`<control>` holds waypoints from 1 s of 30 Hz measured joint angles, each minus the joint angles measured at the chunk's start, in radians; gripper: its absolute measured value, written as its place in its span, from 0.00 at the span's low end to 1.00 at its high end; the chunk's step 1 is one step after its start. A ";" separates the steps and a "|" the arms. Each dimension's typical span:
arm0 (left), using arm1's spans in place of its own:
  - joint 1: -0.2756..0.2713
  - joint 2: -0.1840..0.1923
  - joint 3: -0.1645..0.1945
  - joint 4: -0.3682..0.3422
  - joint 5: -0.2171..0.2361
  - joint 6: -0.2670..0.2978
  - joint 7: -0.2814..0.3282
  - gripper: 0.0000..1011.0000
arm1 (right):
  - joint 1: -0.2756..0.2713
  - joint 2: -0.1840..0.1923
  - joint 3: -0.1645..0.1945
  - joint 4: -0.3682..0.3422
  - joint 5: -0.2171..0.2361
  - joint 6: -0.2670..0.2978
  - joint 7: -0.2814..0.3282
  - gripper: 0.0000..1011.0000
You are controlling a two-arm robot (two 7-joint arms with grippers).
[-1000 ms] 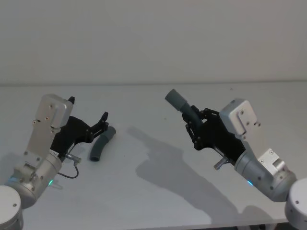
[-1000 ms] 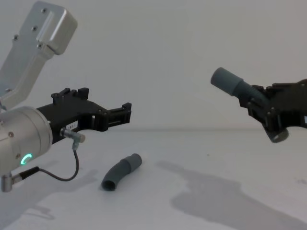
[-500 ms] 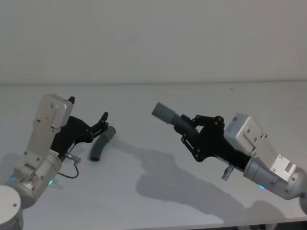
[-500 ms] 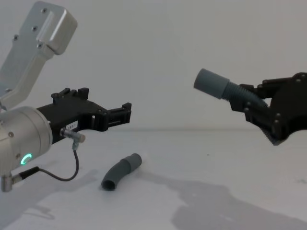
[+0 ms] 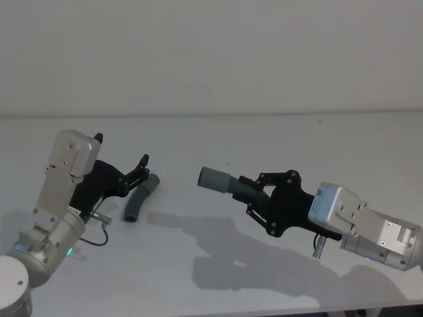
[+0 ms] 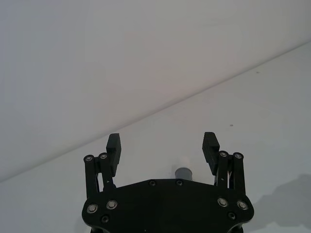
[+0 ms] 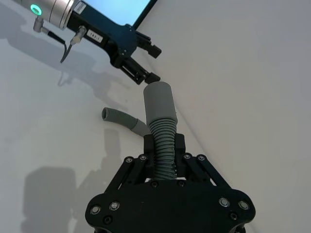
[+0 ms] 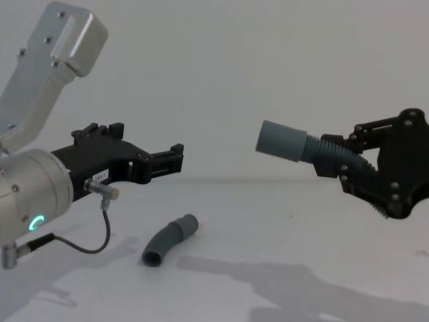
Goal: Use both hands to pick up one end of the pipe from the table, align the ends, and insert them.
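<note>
Right gripper (image 5: pixel 256 193) clamps one ribbed hose piece (image 5: pixel 215 179) clear of the table (image 5: pixel 277 135), smooth cuff toward the left gripper (image 5: pixel 121 149) (fingers spread), beside the second hose piece (image 5: pixel 138 201) lying flat.

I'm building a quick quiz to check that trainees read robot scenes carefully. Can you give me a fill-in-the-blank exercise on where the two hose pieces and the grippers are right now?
1. The right gripper clamps one hose piece in the air by its ____ section.
2. The left gripper hovers with its fingers ____.
3. The other hose piece lies on the table, close to the ____ gripper.

Missing words: ribbed; open; left.
</note>
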 joint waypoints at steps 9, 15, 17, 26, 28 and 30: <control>0.000 0.000 0.000 0.000 0.000 0.000 0.000 0.99 | 0.000 -0.013 0.001 0.013 -0.036 -0.019 -0.051 0.20; 0.000 0.000 0.000 0.000 0.000 0.000 0.000 0.99 | -0.011 -0.039 0.013 0.022 -0.063 -0.020 -0.116 0.20; 0.000 0.000 0.000 0.000 0.000 0.000 0.000 0.99 | -0.015 -0.047 0.016 0.025 -0.073 -0.020 -0.136 0.20; 0.000 0.000 0.000 0.000 0.000 0.000 0.000 0.99 | -0.029 -0.067 0.023 0.040 -0.107 -0.042 -0.188 0.20; 0.000 0.000 0.000 0.000 0.000 0.000 0.000 0.99 | -0.029 -0.065 0.022 0.046 -0.109 -0.055 -0.187 0.20; 0.000 0.000 0.000 0.000 0.000 0.000 0.000 0.99 | -0.029 -0.062 0.020 0.051 -0.110 -0.066 -0.183 0.20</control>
